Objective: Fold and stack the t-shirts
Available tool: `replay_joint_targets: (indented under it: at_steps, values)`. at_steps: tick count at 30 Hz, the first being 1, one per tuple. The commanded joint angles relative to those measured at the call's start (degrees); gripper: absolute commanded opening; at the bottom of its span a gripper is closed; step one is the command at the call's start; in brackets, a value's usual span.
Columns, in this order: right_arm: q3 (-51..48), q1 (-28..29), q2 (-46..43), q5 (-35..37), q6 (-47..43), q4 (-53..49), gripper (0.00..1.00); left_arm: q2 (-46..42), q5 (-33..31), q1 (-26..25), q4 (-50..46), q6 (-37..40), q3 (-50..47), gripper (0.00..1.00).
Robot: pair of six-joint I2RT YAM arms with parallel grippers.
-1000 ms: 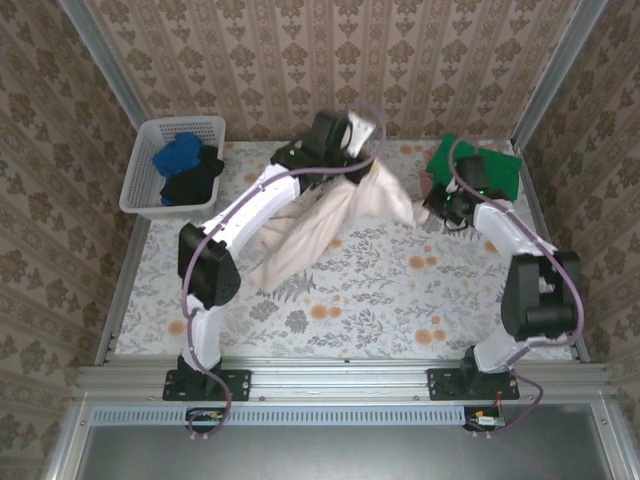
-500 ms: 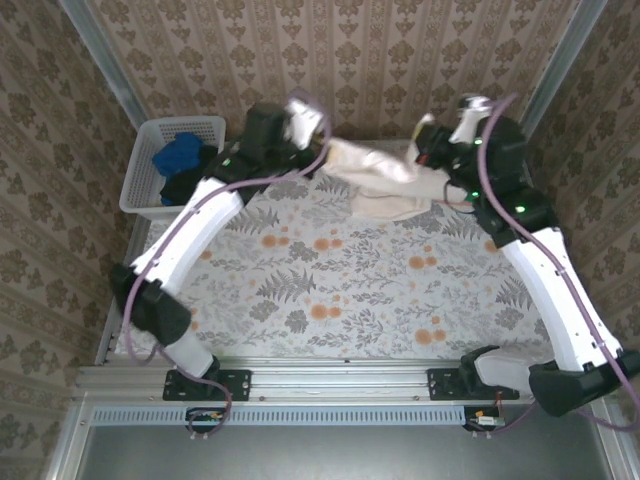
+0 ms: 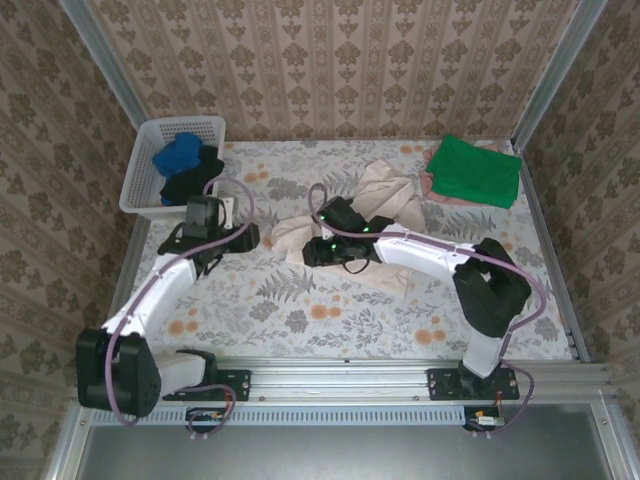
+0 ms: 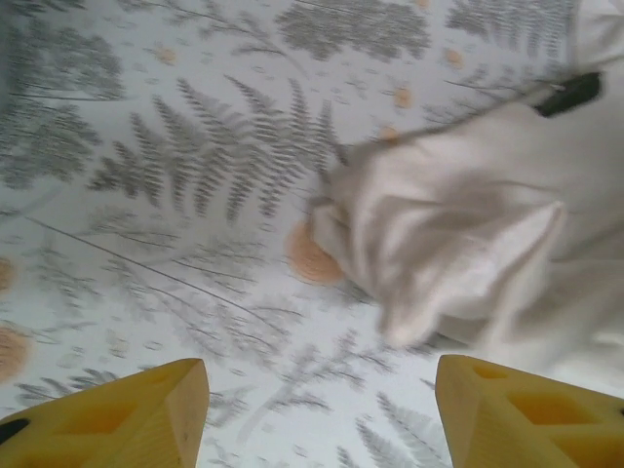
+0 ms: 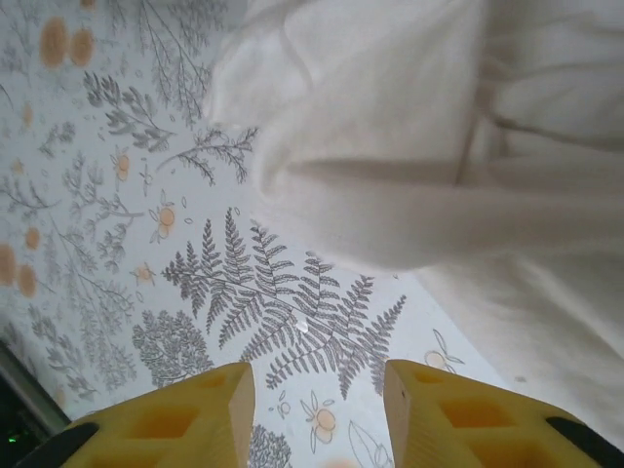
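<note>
The cream t-shirt (image 3: pixel 388 196) lies crumpled on the flowered table, from the back middle down towards the centre. My left gripper (image 3: pixel 248 236) hovers low just left of its left end, jaws open and empty. In the left wrist view (image 4: pixel 322 421) the cream t-shirt's bunched edge (image 4: pixel 468 224) sits ahead and to the right. My right gripper (image 3: pixel 308 252) is over that same left end, open with nothing between its fingers. In the right wrist view (image 5: pixel 317 414) the cream t-shirt (image 5: pixel 409 146) lies just beyond the fingertips. A green t-shirt (image 3: pixel 472 170) lies folded on a pink one (image 3: pixel 430 186) at the back right.
A white lattice basket (image 3: pixel 138 188) at the back left holds a blue t-shirt (image 3: pixel 177 153) and a black one (image 3: pixel 192 180). Walls close the table on the left, back and right. Bare tablecloth (image 3: pixel 320 310) stretches across the front.
Both grippers held the cream t-shirt stretched in the air at the back. They have opened and let it drop, and both arms have swung down and left to its left end.
</note>
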Motion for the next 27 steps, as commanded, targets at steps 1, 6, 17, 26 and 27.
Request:
replay_joint_targets:
  at_steps: [1, 6, 17, 26, 27]
  values:
    - [-2.00, -7.19, -10.62, 1.79, -1.14, -2.38, 0.47, -1.16, 1.04, -6.68, 6.26, -5.57, -1.80, 0.68]
    - [-3.16, -23.43, -11.83, 8.87, -2.42, -6.30, 0.50, 10.19, -2.38, -17.54, 9.99, -10.45, 3.29, 0.68]
    - [20.95, -37.78, 13.37, 4.90, -11.36, -6.69, 0.65, 19.40, -8.18, -18.07, 12.41, -13.96, 0.56, 0.82]
    - [32.51, -38.40, 25.67, -2.55, -10.42, -9.72, 0.56, 22.80, -2.58, -17.25, 17.06, -14.98, -1.04, 0.80]
    - [31.44, -38.36, 25.28, -2.82, -10.28, -9.13, 0.53, 23.01, -1.18, -17.25, 18.40, -15.58, -1.36, 0.79]
